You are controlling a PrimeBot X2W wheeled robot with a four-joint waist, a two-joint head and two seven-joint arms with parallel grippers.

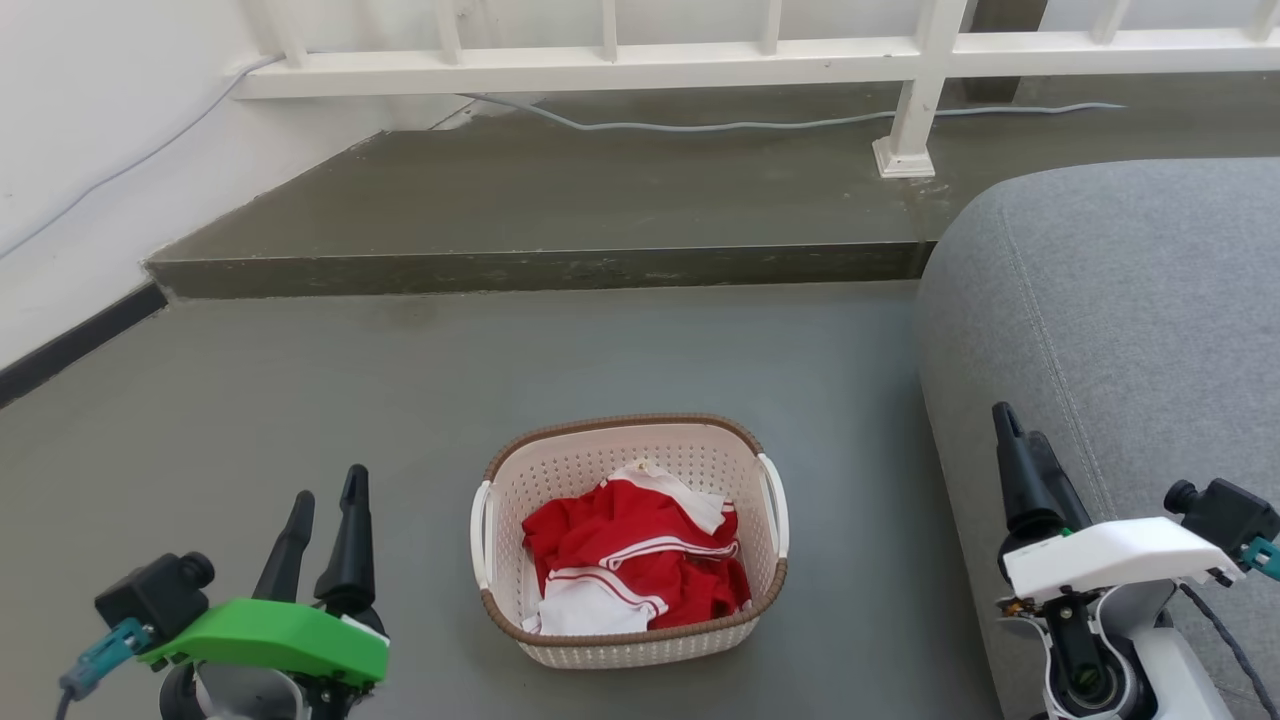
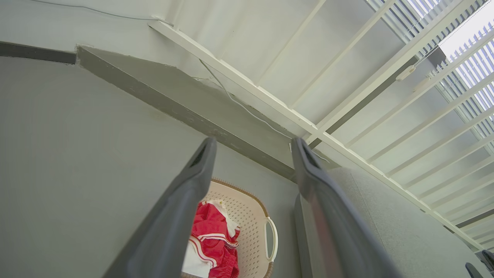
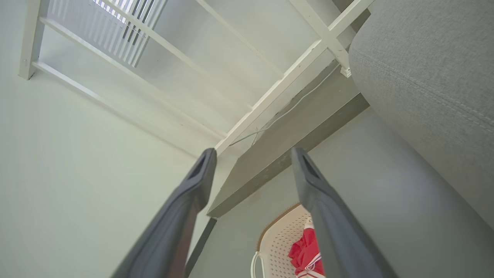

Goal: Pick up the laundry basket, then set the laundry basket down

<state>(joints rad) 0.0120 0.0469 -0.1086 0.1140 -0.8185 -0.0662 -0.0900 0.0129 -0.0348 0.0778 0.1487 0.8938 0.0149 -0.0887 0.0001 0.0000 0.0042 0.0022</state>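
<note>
The laundry basket [image 1: 580,470] stands on the grey floor in the middle of the head view, cream-white and perforated, with a brown rim and white side handles. Red and white clothes [image 1: 640,560] lie inside it. My left gripper [image 1: 328,485] hovers open to the basket's left, apart from it. Off to the basket's right, my right gripper [image 1: 1018,428] is open beside the sofa. The left wrist view has the basket [image 2: 249,216] low between the spread fingers of the left gripper [image 2: 253,143]. In the right wrist view the basket [image 3: 279,235] lies below the right gripper [image 3: 252,151].
A grey sofa [image 1: 1120,330] fills the right side, close to my right arm. Behind the basket a raised concrete step [image 1: 540,270] runs across, with a white railing [image 1: 700,60] and a grey cable [image 1: 700,125] on it. A white wall [image 1: 80,150] borders the left.
</note>
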